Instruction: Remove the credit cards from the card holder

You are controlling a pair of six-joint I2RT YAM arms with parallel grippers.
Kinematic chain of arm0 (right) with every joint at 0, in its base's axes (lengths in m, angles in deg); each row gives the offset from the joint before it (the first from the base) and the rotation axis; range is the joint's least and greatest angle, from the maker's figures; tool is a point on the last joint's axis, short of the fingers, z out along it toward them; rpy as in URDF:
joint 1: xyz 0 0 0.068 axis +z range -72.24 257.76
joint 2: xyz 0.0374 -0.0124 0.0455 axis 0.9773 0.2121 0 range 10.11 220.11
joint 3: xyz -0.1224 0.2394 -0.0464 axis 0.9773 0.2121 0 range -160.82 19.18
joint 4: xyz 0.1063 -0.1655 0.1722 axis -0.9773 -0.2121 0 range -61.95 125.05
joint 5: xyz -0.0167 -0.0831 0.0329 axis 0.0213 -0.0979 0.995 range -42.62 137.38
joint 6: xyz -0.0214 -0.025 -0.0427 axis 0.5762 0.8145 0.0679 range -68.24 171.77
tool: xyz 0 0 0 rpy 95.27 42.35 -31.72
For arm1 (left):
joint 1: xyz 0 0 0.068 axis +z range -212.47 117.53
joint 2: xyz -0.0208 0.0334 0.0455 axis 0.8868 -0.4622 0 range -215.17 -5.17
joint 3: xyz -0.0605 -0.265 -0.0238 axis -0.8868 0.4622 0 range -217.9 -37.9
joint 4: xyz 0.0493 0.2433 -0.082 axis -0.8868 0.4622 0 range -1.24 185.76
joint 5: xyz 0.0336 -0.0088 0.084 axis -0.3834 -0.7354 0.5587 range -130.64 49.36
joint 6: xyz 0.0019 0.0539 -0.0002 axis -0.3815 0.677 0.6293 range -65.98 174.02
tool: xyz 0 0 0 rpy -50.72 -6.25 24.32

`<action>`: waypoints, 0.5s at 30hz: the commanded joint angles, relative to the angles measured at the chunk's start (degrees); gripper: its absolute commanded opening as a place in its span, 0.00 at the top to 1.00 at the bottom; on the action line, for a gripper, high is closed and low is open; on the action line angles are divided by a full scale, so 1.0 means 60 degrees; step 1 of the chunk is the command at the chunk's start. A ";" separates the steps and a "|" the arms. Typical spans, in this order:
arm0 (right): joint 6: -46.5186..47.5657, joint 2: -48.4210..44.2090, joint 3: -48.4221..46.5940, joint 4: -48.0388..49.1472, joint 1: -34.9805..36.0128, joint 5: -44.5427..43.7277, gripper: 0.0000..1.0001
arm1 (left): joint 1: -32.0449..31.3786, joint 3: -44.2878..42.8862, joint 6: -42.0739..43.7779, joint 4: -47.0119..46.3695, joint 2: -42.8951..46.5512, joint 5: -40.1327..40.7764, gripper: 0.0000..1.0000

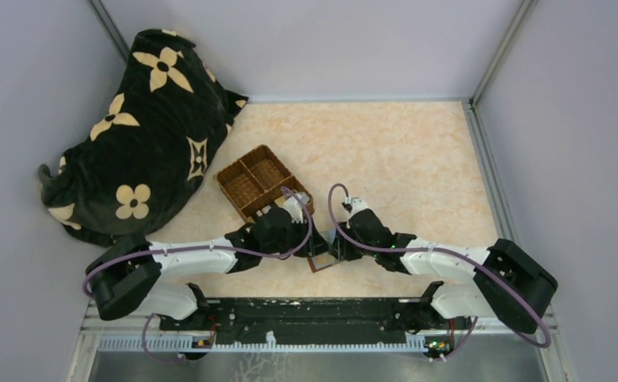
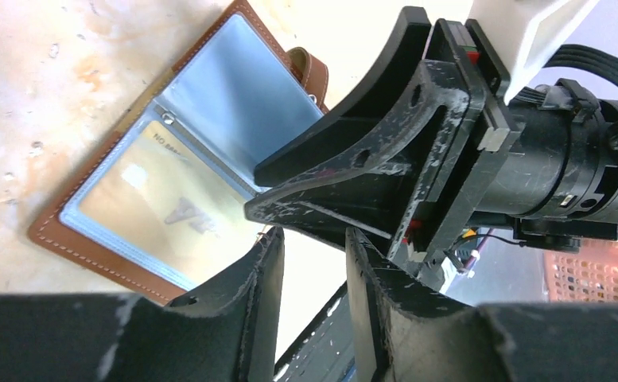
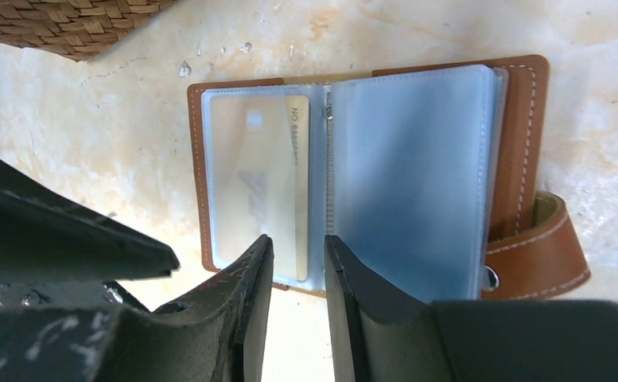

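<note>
1. Under the left wrist camera, the card holder lies open and flat on the table, with one gold-tan credit card inside its clear sleeve. The left gripper hovers at the holder's edge, jaws narrowly parted and empty. The right gripper has its tips over the holder
2. Right wrist view: the jaws stand a narrow gap apart at the holder's near edge, by the carded sleeve, gripping nothing. The opposite sleeves look grey-blue; their contents cannot be determined
3. Top external view: both grippers meet over the holder, near the wicker basket. Judged step: card extraction, not yet begun. The next move requires pinching the card's edge while the other gripper pins the holder
</note>
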 commanded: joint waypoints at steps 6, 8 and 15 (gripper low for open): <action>0.0382 -0.0882 -0.0642 -0.1193 -0.0034 -0.1003 0.96 | 0.0101 0.0313 -0.0091 0.0289 0.0519 0.0560 0.75; 0.0419 -0.1091 -0.0668 -0.1375 -0.0243 -0.1029 1.00 | 0.0101 0.0260 -0.0104 0.0281 0.0432 0.0527 0.81; 0.0883 -0.1898 -0.0638 -0.2064 -0.1124 -0.1102 0.87 | 0.0094 0.0200 -0.0423 0.0214 -0.0024 0.0541 0.70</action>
